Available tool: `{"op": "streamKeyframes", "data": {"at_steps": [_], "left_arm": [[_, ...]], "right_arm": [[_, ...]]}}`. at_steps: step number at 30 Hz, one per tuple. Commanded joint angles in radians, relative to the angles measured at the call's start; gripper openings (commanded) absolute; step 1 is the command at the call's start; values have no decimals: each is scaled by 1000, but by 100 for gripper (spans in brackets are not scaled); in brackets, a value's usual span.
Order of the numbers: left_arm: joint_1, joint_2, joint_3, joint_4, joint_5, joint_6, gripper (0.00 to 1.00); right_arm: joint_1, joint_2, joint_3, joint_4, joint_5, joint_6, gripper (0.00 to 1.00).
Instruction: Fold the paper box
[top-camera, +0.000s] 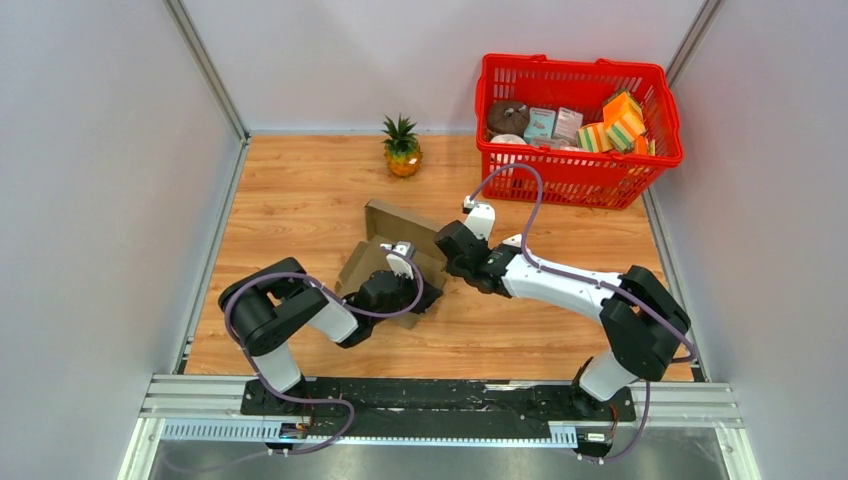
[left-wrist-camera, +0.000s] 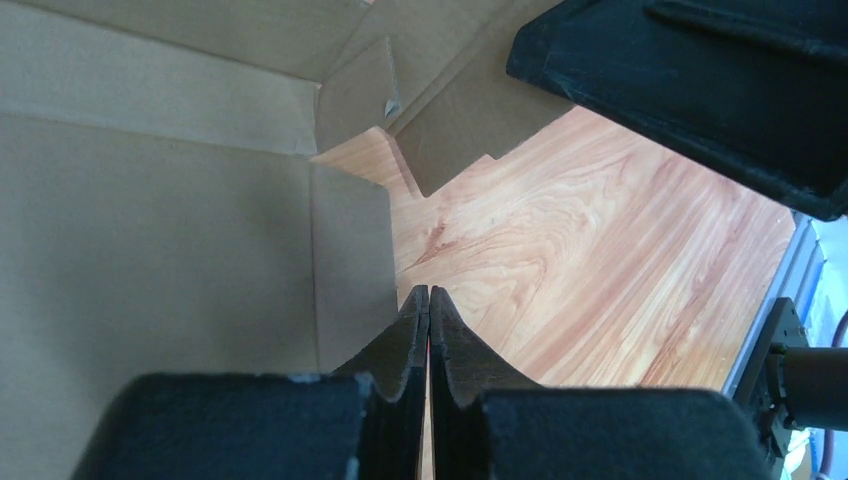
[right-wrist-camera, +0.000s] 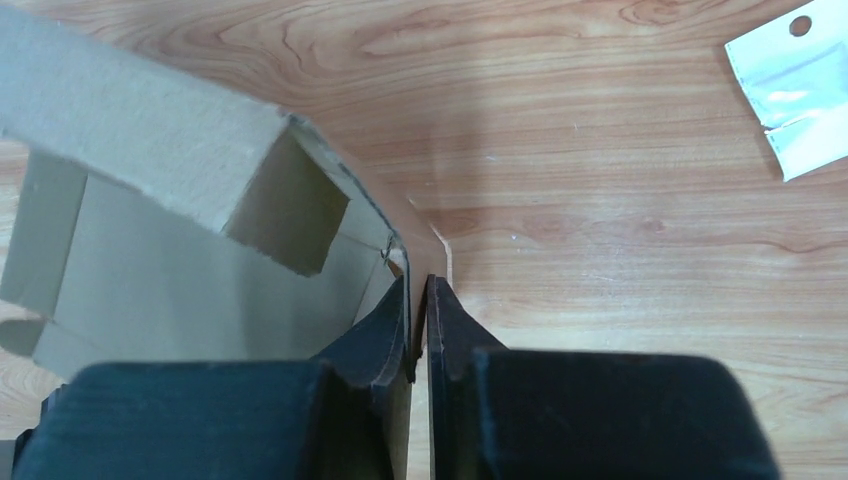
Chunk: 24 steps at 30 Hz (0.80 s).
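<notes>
The paper box (top-camera: 388, 222) is plain brown cardboard, partly folded, lying mid-table with one flap raised at the back. My left gripper (top-camera: 412, 298) is at its near side. In the left wrist view its fingers (left-wrist-camera: 428, 292) are pressed together beside the edge of a box panel (left-wrist-camera: 150, 250), over bare wood, with nothing seen between them. My right gripper (top-camera: 448, 260) is at the box's right side. In the right wrist view it (right-wrist-camera: 418, 285) is shut on the thin edge of a box wall (right-wrist-camera: 180, 270), next to a raised corner.
A red basket (top-camera: 580, 172) with small colourful packages stands at the back right. A small pineapple (top-camera: 402, 148) stands at the back centre. A small white paper tag (right-wrist-camera: 795, 85) lies on the wood to the right of the box. Grey walls enclose the table.
</notes>
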Motion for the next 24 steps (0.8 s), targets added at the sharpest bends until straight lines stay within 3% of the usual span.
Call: {"op": "streamKeyframes", "data": {"at_steps": [1, 5, 16, 19, 24], "left_arm": [[-4, 48, 14, 84, -16, -14, 5], [-4, 103, 7, 40, -92, -40, 0], [11, 222, -61, 201, -95, -51, 0], [22, 219, -78, 213, -93, -45, 0], [30, 208, -93, 225, -75, -37, 0]], "right_arm": [[8, 16, 51, 6, -17, 53, 10], [16, 34, 79, -15, -26, 72, 12], [43, 77, 120, 14, -119, 110, 22], [43, 63, 99, 57, -150, 44, 30], [31, -88, -41, 159, -216, -184, 58]]}}
